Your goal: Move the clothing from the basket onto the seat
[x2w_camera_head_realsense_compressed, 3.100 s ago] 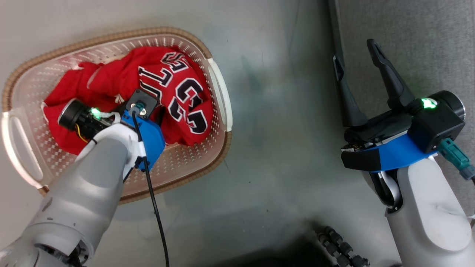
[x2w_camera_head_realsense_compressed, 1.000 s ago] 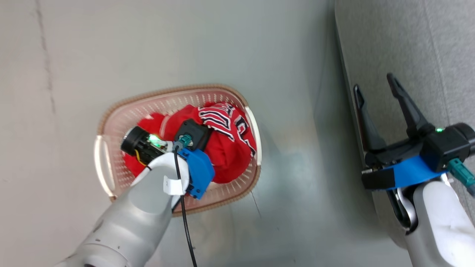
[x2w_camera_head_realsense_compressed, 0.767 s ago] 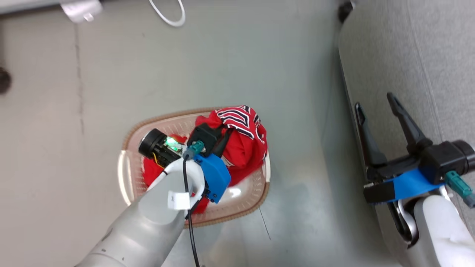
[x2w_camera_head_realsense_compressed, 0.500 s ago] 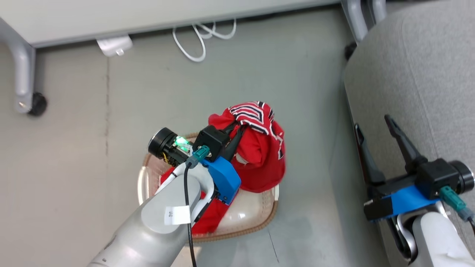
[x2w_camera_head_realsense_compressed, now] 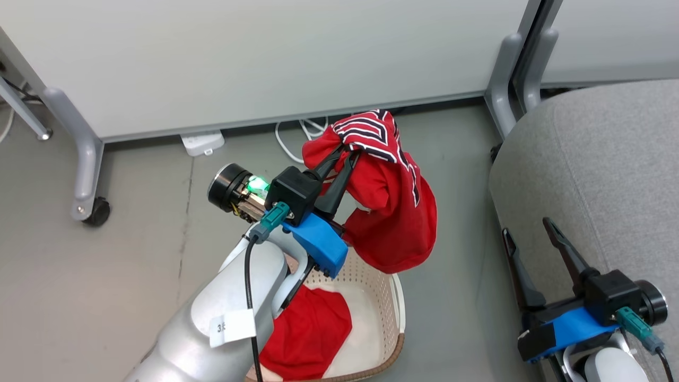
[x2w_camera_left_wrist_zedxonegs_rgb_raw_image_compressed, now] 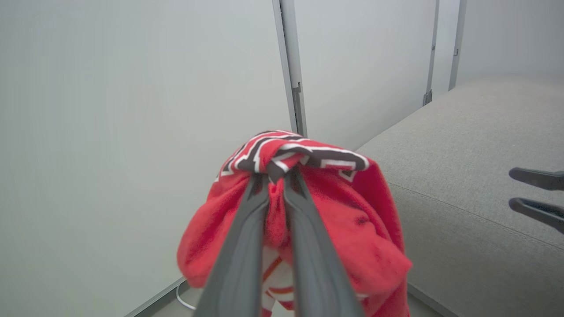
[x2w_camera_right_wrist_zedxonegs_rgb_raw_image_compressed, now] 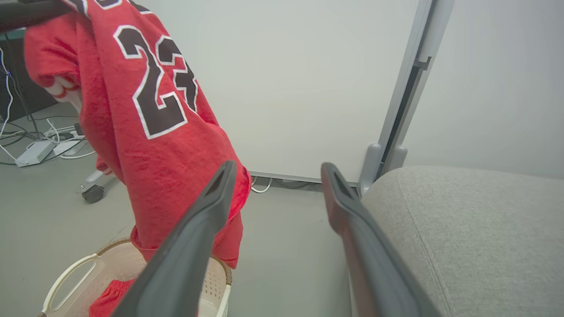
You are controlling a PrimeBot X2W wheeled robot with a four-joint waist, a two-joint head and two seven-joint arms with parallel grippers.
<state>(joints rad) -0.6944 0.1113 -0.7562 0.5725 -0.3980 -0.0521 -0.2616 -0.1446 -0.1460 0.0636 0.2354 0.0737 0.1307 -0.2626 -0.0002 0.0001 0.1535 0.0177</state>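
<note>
My left hand (x2w_camera_head_realsense_compressed: pixel 344 155) is clamped on the jersey (x2w_camera_head_realsense_compressed: pixel 395 212), its two fingers pressed together on a bunched fold just under the striped trim. The pinched spot itself is buried in cloth, so I cannot tell how much fabric sits between the fingers.

In the head view the jersey is folded over on itself and its lettering is hard to make out. In the right wrist view a black-and-white "23" reads clearly.

The jersey hangs straight down from my grip, its long axis vertical, trim at the top and loose hem at the bottom. The hem dangles over the basket (x2w_camera_head_realsense_compressed: pixel 397 310) near its right rim. My right finger crosses in front of it, so I cannot tell whether it touches the rim.

My left forearm hides much of the basket, and the head view's bottom edge cuts it off. The plain red garment (x2w_camera_head_realsense_compressed: pixel 310 331) lies crumpled inside, partly covered.

My right hand (x2w_camera_head_realsense_compressed: pixel 525 228) is spread apart and holds nothing, at the left edge of the grey seat (x2w_camera_head_realsense_compressed: pixel 599 159), which runs out of view on the right.
</note>
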